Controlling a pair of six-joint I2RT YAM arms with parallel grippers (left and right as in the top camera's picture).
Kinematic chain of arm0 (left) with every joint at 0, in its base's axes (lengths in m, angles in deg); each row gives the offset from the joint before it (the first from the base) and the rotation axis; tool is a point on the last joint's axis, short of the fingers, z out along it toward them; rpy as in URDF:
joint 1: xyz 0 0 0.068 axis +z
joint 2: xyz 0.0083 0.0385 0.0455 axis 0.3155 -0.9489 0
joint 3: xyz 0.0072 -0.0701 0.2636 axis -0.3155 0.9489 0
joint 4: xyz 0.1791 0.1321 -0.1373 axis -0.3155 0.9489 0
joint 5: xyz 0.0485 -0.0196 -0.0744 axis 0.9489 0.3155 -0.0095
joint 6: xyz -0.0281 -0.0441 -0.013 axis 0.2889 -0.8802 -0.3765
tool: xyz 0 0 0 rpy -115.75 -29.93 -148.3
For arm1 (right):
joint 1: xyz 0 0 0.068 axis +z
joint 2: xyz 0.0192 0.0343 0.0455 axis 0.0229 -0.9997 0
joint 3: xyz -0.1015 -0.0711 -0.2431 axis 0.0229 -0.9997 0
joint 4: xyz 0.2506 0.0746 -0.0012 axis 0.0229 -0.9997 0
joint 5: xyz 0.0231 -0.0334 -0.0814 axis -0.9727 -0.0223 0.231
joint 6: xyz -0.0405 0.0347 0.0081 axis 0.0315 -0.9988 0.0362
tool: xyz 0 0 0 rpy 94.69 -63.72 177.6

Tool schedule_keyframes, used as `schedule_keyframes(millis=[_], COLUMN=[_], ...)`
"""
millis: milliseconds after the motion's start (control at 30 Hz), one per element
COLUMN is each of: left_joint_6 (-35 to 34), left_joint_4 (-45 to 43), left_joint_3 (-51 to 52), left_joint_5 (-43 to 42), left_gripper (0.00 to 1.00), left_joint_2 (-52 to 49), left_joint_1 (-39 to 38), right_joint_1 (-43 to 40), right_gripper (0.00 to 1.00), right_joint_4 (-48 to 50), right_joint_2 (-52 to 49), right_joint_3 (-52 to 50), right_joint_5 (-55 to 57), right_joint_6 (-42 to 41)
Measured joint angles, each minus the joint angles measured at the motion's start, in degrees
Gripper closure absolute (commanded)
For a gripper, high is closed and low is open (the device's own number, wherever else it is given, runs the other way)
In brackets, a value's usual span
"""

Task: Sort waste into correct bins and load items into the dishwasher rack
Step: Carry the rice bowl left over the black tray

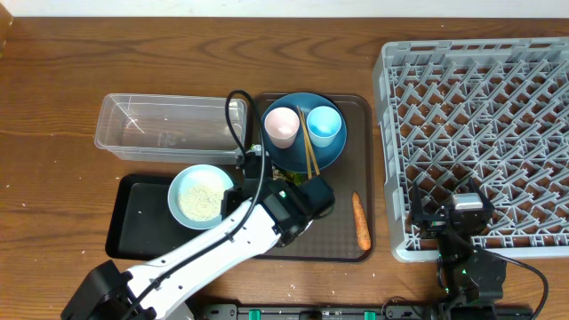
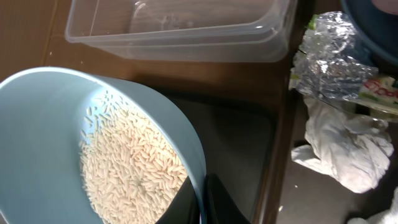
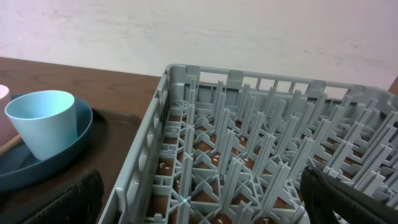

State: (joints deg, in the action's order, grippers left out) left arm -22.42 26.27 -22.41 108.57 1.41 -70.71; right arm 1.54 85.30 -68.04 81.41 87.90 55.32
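We see the left jaws pinching the rim of the bowl [image 2: 43, 143] over the tray [image 1: 138, 222]; right jaws spread at the rack [image 1: 480, 107].

Overhead: dishwasher rack [image 1: 480, 133] cut off at right edge. Left arm [image 1: 213, 244] hides serving tray's [image 1: 342, 191] near-left corner. Left wrist: light-blue bowl [image 2: 43, 124] cut off left and below; wrapper [image 2: 380, 88] runs off right edge. Right wrist: pink cup [image 3: 2, 92] a mere sliver at left edge.

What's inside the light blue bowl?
The light-blue bowl holds a heap of white rice grains. They cover the bowl's bottom, so whatever might lie under the rice cannot be seen.
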Motion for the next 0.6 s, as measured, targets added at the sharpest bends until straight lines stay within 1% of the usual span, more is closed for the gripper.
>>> schedule_keyframes(millis=[167,267,433,600], left_joint_6=[1.42,4.74,13.77,22.75], left_joint_4=[-0.46,-2.43,-6.49,-7.37], left_joint_3=[0.0,0.0,0.0,0.0], left_joint_5=[-2.82,-6.12,-15.89,-25.73], left_gripper=[0.94,0.94,0.94,0.94], left_joint_2=[2.78,6.29,12.52,17.68], left_joint_1=[4.76,8.79,16.59,25.14], right_joint_1=[0.0,0.0,0.0,0.0], right_gripper=[0.01,0.01,0.01,0.01], right_joint_4=[0.0,0.0,-0.02,0.0], right_joint_2=[0.0,0.0,0.0,0.0], right_joint_3=[0.0,0.0,0.0,0.0], right_joint_5=[0.0,0.0,0.0,0.02], right_joint_6=[0.0,0.0,-0.02,0.0])
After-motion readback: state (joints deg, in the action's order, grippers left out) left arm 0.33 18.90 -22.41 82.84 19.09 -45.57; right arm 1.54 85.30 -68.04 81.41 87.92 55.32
